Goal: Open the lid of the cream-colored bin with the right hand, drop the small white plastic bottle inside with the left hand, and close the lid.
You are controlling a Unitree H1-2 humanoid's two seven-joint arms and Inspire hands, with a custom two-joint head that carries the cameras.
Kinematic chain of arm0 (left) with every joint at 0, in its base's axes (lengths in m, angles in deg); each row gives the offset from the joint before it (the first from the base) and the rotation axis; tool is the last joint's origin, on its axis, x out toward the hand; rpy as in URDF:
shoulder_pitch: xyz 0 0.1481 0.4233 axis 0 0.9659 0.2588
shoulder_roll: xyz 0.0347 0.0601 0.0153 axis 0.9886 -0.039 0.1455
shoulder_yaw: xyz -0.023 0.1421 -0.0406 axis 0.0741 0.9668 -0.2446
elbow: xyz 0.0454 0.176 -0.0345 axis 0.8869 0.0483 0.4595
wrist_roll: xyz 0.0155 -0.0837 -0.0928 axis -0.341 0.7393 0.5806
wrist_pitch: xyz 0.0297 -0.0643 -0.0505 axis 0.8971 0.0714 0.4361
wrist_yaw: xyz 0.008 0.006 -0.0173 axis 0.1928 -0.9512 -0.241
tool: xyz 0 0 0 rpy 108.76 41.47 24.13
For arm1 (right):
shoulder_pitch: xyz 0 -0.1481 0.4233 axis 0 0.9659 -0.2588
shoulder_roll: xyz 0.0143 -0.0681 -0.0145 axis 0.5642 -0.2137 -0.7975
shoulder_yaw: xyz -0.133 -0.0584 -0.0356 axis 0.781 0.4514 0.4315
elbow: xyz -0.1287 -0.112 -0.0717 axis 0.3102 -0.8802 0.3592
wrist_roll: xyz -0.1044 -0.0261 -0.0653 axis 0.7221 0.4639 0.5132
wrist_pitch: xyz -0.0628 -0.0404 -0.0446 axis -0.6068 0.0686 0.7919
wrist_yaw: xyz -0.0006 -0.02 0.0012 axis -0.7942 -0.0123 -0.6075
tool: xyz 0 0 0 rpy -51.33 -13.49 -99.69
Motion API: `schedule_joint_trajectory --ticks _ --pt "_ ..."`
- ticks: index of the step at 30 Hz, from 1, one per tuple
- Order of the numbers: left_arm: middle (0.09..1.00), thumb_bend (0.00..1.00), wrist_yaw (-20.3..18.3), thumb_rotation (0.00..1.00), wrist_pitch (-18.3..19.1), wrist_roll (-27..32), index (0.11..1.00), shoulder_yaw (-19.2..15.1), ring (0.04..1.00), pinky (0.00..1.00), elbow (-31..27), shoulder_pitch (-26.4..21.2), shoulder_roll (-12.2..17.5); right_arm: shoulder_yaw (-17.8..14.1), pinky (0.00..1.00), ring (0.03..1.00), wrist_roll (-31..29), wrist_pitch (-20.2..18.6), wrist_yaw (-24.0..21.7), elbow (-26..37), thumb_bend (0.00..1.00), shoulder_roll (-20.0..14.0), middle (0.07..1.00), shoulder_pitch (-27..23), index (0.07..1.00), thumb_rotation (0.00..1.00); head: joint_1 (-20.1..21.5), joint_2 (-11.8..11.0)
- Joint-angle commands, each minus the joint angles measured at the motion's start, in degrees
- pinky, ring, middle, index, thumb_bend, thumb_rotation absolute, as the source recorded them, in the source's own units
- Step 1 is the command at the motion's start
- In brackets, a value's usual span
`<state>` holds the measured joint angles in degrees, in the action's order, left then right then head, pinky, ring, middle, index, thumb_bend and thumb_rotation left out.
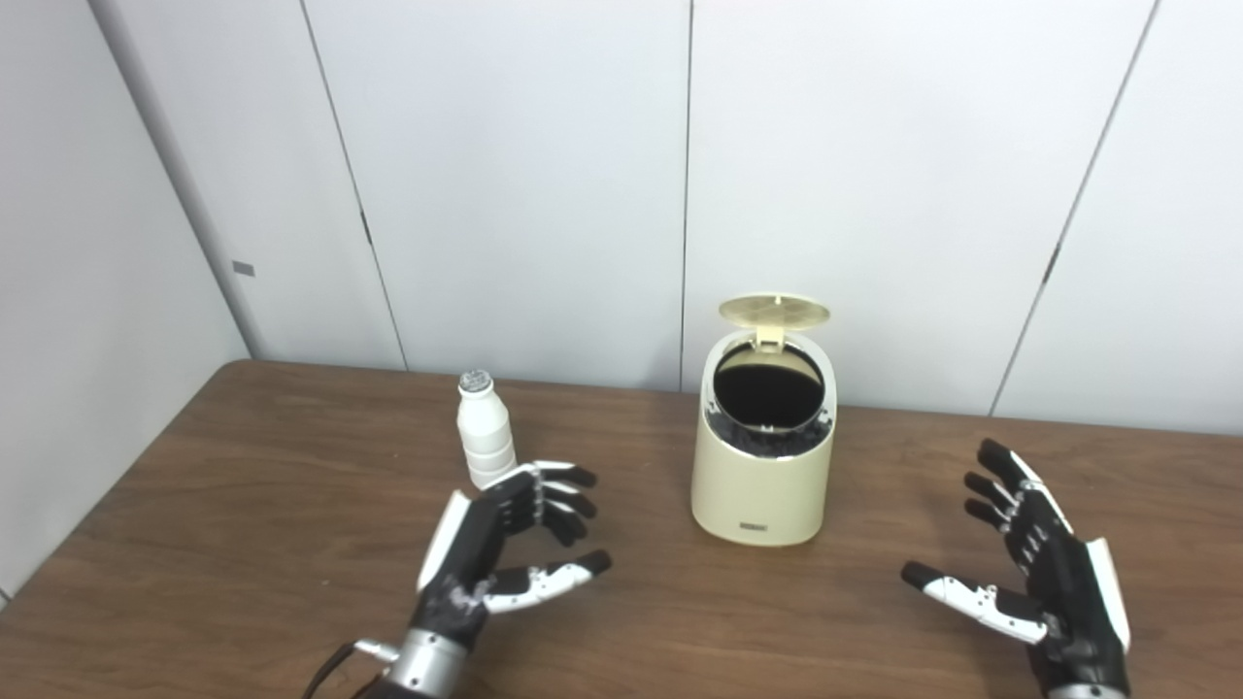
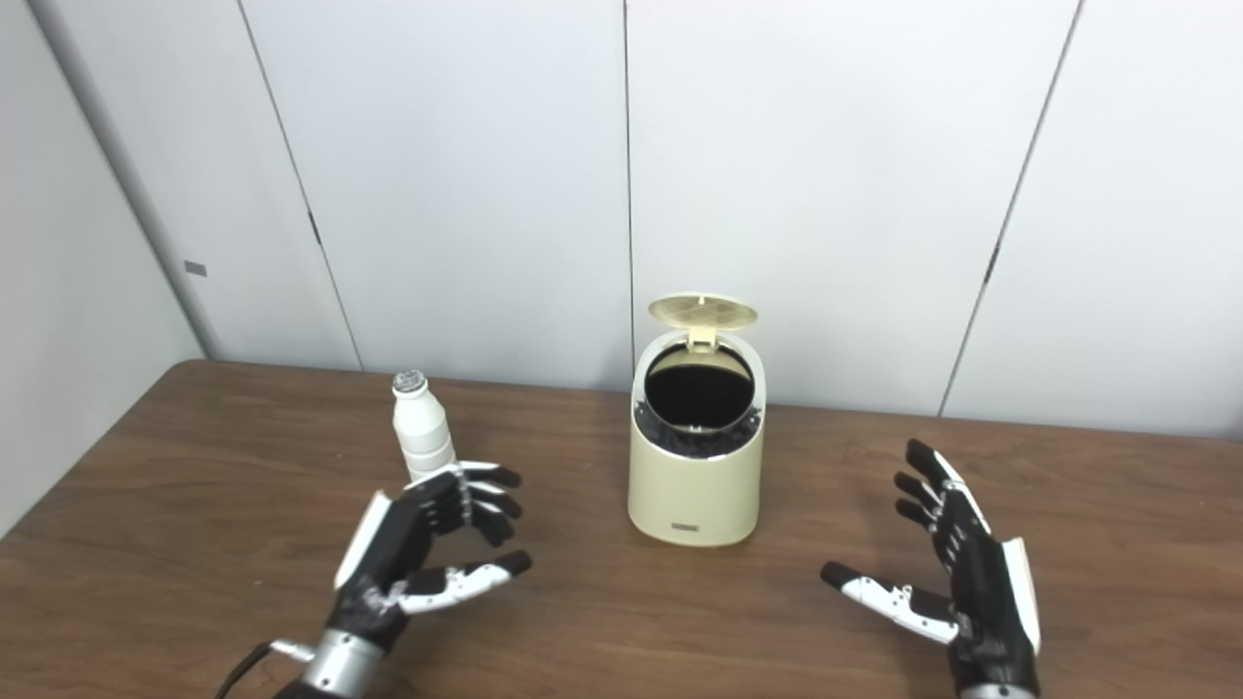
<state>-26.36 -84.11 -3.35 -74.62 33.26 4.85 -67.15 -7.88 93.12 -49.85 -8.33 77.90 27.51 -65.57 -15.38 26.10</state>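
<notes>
Both head cameras, 2 side by side, look forward and down from near the brown wooden table (image 1: 243,466), sharing almost the whole scene up to the pale panelled wall (image 2: 466,175).

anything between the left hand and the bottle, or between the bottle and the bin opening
Nothing visible. The left hand is open just in front of the bottle, and only bare table separates the bottle from the bin, whose lid stands open.
</notes>
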Motion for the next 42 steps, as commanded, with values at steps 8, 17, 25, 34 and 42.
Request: schedule_joint_trajectory --ticks 8,17,25,34,42 --pt "0.697 0.69 5.2 0.00 1.8 -2.1 0.709 -5.4 0.654 0.58 -3.9 2.2 2.0 -0.4 0.75 0.822 -0.9 -2.8 -1.0 6.1 0.74 -0.7 0.879 -1.0 0.859 0.02 -2.6 -0.1" --pt "0.753 0.67 13.4 0.00 3.0 -8.3 0.782 -8.6 0.680 0.59 -3.4 0.9 0.2 -0.3 0.75 0.820 -0.8 -5.9 -1.5 9.6 0.72 -0.4 0.884 -0.4 0.864 0.00 -2.9 0.1" --pt "0.813 0.68 15.4 0.00 4.1 -9.1 0.833 -8.9 0.763 0.65 1.1 -2.7 1.9 0.1 0.75 0.830 -0.7 -8.3 -1.6 12.1 0.71 0.1 0.891 0.0 0.868 0.00 -2.6 0.2" --pt "0.830 0.72 15.5 0.00 4.3 -9.4 0.850 -7.6 0.777 0.67 8.8 -7.5 4.0 0.5 0.71 0.823 0.0 -9.4 -1.9 13.2 0.71 0.0 0.895 0.0 0.875 0.00 -2.6 0.2" --pt "0.826 0.74 16.7 0.01 3.4 -10.7 0.847 -6.6 0.788 0.68 15.1 -11.4 5.5 0.4 0.71 0.822 -0.6 -10.1 -2.2 14.1 0.71 0.4 0.893 0.6 0.867 0.00 -1.7 0.2"
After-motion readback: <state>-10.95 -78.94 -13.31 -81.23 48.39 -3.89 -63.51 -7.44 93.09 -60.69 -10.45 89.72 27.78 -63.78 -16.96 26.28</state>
